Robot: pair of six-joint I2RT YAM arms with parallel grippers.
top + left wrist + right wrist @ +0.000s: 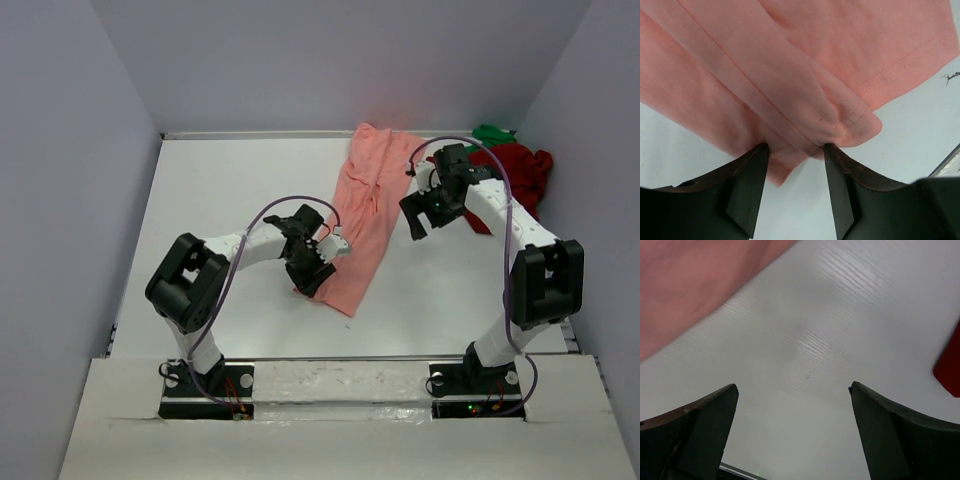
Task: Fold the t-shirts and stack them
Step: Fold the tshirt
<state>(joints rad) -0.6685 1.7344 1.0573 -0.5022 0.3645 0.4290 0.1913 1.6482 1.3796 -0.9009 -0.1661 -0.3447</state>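
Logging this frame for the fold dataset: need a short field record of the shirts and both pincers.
pink shirt: long folded strip, middle of the table
red shirt: crumpled, far right corner
green shirt: small crumple behind the red shirt
left pincer: open, tips at the pink shirt's near end
right pincer: open, over bare table between pink and red shirts

left tool (795,148) low and angled down, jaws parted, right tool (792,386) pointing down, jaws spread wide

A white table (230,190) fills the middle of the frame, evenly lit, with plain grey walls (330,60) at left, top and right.
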